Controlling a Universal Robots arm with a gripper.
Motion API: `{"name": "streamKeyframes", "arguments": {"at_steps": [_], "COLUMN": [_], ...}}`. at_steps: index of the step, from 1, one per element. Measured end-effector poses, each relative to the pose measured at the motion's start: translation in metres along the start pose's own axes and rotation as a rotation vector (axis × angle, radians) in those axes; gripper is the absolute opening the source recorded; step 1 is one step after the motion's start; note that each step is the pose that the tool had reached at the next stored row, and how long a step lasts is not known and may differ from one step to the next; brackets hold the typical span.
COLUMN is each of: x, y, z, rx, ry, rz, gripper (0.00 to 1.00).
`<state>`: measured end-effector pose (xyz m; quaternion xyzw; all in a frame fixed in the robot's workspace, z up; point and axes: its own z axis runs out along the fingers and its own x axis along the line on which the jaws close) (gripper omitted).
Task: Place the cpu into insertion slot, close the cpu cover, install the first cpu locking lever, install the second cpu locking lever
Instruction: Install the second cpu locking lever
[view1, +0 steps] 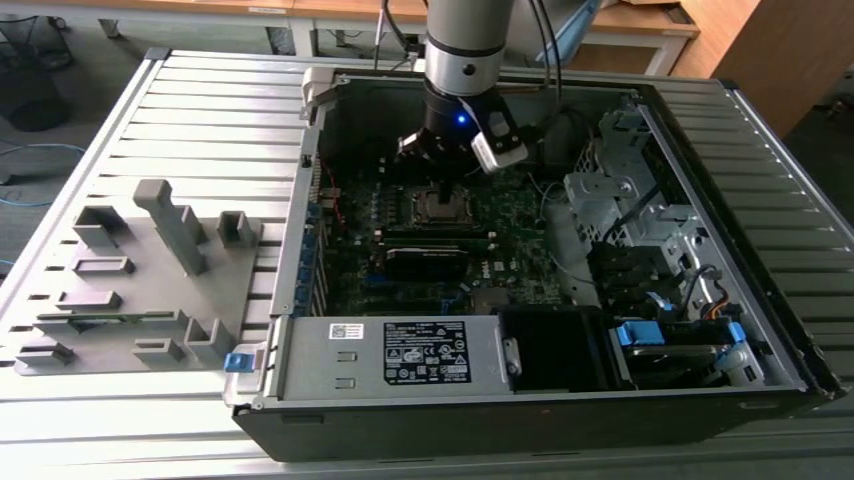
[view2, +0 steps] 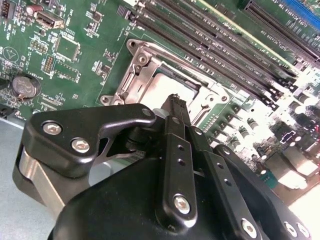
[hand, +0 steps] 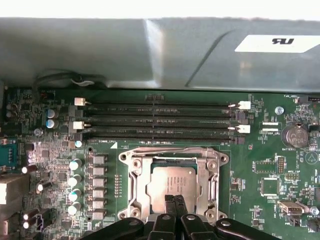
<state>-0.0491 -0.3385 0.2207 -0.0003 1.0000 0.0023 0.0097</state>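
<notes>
The cpu (hand: 172, 182) lies flat in the insertion slot (hand: 175, 162), its dull silver top showing through the square window of the cpu cover (hand: 134, 185), which lies down around it. My gripper (hand: 174, 198) hovers just over the near edge of the chip, its two thin black fingers pressed together and shut with nothing between them. In the second wrist view the fingertips (view2: 175, 101) hang over the cpu (view2: 152, 90) inside the shiny cover (view2: 131, 80). In the exterior view the gripper (view1: 445, 172) hangs straight above the socket (view1: 441, 206) inside the open computer case.
Several long black memory slots (hand: 160, 120) run beside the socket, with the grey case wall (hand: 150, 50) behind them. A coin battery (hand: 295, 135) sits on the board. A power supply (view1: 400, 355), drive bays (view1: 641, 220) and a grey fixture tray (view1: 134, 280) surround the work area.
</notes>
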Motion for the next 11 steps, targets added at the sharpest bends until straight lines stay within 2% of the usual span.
{"name": "streamKeyframes", "arguments": {"at_steps": [11], "x": [0.0], "y": [0.0004], "z": [-0.0011], "rx": [-0.0001], "ry": [-0.0001], "rz": [0.0], "gripper": [0.11]}}
